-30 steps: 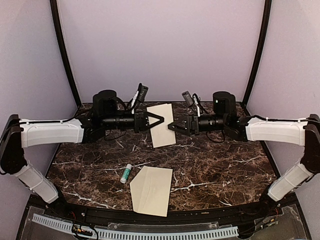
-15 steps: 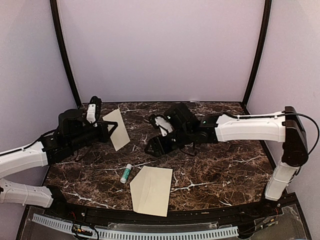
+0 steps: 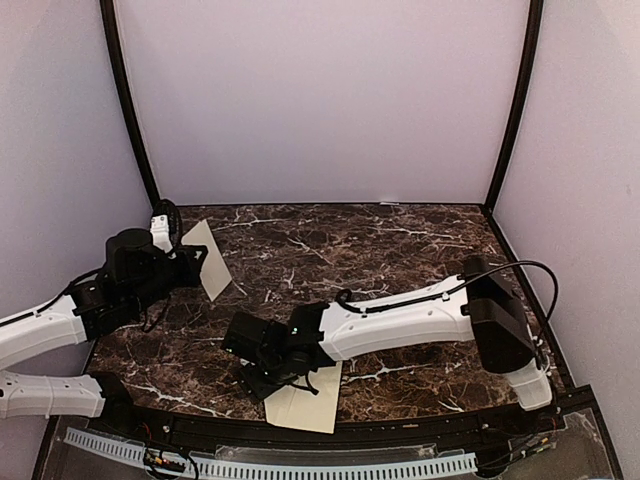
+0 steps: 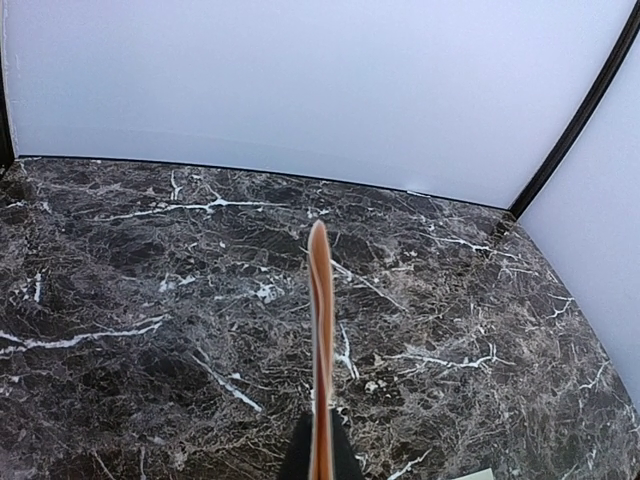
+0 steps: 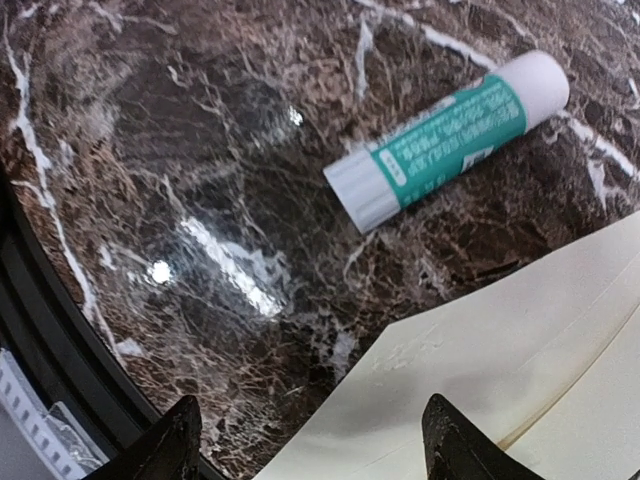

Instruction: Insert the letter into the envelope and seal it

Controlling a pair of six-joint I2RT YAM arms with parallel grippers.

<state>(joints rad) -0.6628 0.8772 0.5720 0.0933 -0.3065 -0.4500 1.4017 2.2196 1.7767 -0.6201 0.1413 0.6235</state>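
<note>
Spreading across the whole scene is a dark brown marble table [image 3: 420, 250] with white veins. The right arm [image 3: 400, 315] reaches from the right side low across the front, ending left of centre. Its gripper [image 5: 315, 450] points down over the near left part of the envelope [image 3: 305, 405]. Its two fingers [image 5: 180, 445] stand well apart with nothing between them. Under the gap, the right wrist view shows a corner of the envelope and bare marble.

The left arm [image 3: 40, 330] is bent at the left edge of the table, with its gripper [image 3: 188, 262] raised over the far left part. That gripper is clamped tight on the letter [image 3: 207, 258].

The pale cream envelope lies flat at the near edge, about the middle. In the top view its upper left part is hidden under the right gripper. A seam line shows on it in the right wrist view.

The tan letter is held up off the table, standing on edge, well apart from the envelope. From the left wrist it shows edge-on as a thin line rising from between the fingers.

A glue stick [image 5: 450, 140], white with a green label, lies on the marble near the envelope's corner, not touching it.
</note>
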